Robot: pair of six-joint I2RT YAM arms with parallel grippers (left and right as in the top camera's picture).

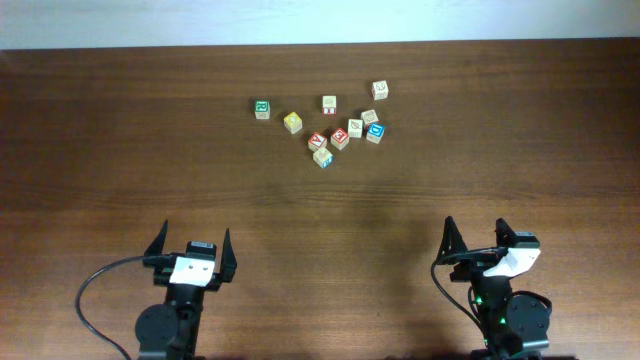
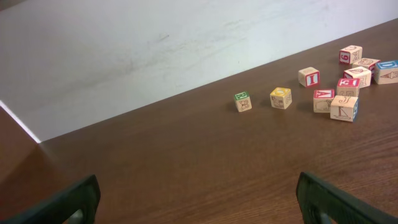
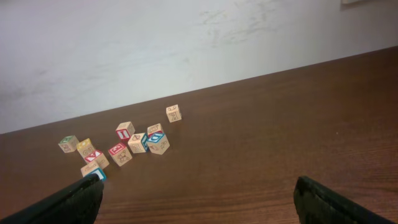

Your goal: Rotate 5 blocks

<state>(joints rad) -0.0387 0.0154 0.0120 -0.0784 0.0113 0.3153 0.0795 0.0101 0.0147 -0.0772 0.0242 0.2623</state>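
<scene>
site: lab bench — wood table (image 1: 100, 120) | white wall (image 2: 124, 50) | robot arm (image 1: 178, 315)

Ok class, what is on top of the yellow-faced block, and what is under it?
Nothing sits on the yellow-faced block; its yellow top shows fully. Under it is the brown table. Its bottom face is covered, so unseen.

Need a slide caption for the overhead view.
Left gripper and right gripper open at the near edge; alphabet blocks clustered far across the table.

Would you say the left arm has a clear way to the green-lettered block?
Probably yes: the green-lettered block stands clear on that arm's side, and only bare table lies between it and the open left gripper. Whether the arm stretches that far I cannot judge.
</scene>
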